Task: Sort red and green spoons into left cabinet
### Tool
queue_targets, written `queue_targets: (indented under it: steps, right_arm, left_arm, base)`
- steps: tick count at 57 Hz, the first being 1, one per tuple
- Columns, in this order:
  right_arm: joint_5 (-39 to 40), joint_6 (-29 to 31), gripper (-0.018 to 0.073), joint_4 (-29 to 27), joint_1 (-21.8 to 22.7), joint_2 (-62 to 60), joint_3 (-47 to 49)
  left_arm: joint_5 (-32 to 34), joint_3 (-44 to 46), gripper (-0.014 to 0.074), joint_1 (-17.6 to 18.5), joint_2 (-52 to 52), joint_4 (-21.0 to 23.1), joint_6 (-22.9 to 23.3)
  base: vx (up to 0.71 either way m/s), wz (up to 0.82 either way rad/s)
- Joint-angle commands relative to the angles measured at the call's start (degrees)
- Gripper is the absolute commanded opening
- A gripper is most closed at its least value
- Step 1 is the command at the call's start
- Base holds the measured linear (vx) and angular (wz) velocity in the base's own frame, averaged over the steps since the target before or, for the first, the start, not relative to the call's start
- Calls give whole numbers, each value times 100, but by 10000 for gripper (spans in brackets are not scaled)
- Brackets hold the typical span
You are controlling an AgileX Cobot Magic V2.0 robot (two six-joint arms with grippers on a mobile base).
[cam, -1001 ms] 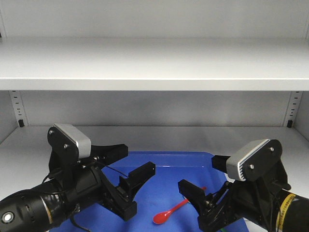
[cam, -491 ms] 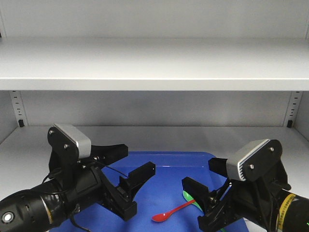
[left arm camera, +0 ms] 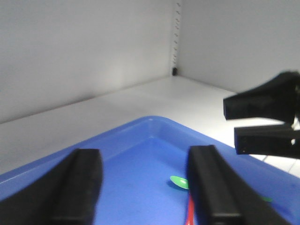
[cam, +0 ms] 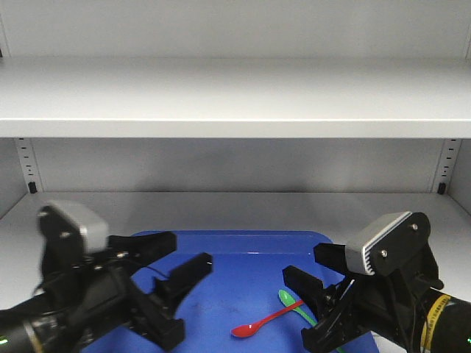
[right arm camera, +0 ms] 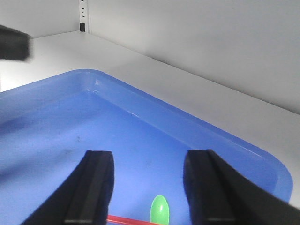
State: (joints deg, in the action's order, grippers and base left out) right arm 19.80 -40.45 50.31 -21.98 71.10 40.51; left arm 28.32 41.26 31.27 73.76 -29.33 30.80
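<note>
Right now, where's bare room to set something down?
Free: shelf strip between tray rim and back wall; upper shelf. Crowded: tray's front right, where red spoon and green spoon lie by the right gripper.

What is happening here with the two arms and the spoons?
Both arms reach into the grey cabinet, over a blue tray on its lower shelf. The red spoon and green spoon lie crossed in the tray. The right gripper hangs open beside them; the left gripper is also open. Neither holds anything.
</note>
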Motion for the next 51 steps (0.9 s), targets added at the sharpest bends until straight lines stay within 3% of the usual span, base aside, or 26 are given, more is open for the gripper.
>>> queue_targets:
  steps: [1, 8, 14, 19, 28, 35, 44, 51]
  right_arm:
    - [298, 11, 380, -118, -7, -127, 199]
    - [298, 11, 370, -118, -7, -127, 199]
    - [298, 11, 368, -118, -7, -127, 199]
    - [298, 11, 368, -118, -7, -127, 199]
    - [279, 11, 368, -118, -7, -127, 199]
    - [276, 11, 368, -118, -7, -127, 199]
    - [277, 16, 368, -118, -7, -127, 199]
    - [277, 16, 368, -118, -7, -127, 199]
  left_arm:
    - [-64, -45, 373, 22, -627, 472, -255]
    - [-944, -167, 182, 22, -1143, 955, -986]
    - [-1795, -167, -7, 4, -1531, 1106, -1641]
    - [-2523, -167, -9, -113, -1828, 1127, -2198]
    - [-3312, -189, -8, -514, -2414, 1147, -2270]
    - [-2832, -679, -8, -991, -2997, 1258, -2270]
    - [-1569, -2035, -8, -1702, -4086, 1835, -2226]
    - [-1416, -2736, -8, -2158, -4984, 1977, -1913]
  base:
    - [0, 0]
    - [0, 0]
    - [0, 1]
    - [0, 0]
    - [0, 0]
    - [0, 0]
    - [0, 0]
    - [0, 0]
